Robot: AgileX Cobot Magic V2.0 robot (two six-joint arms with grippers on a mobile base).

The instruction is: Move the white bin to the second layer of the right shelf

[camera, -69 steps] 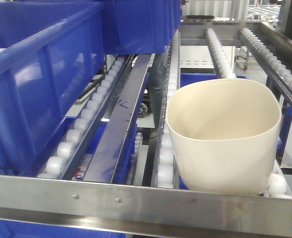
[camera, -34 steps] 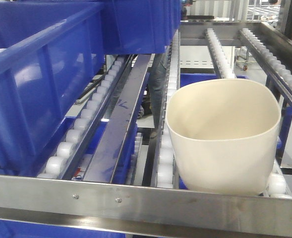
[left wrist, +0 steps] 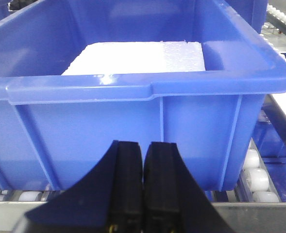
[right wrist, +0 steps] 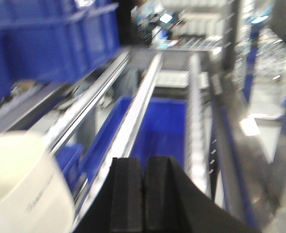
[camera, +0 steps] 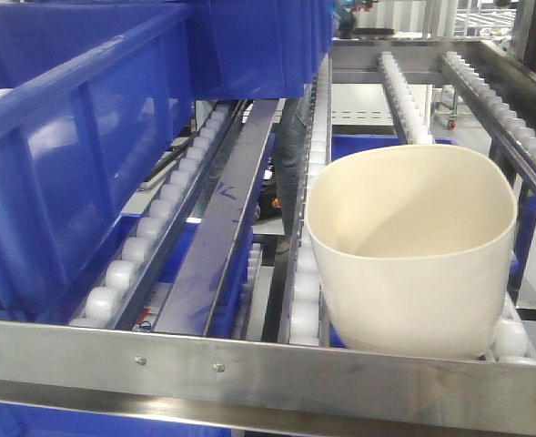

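Resting tilted on roller shelf (camera: 404,82), white bin (camera: 404,264) may roll or tip; both hands closed, empty: left hand (left wrist: 143,160), right hand (right wrist: 143,174).

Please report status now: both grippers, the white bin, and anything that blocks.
Left gripper shut, empty, facing blue crate. Right gripper shut, empty, beside white bin. Bin sits on roller shelf behind front bar. Nothing blocking.

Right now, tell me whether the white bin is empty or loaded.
Empty. The front view looks into the white bin on the roller lanes and shows only bare cream walls and floor.
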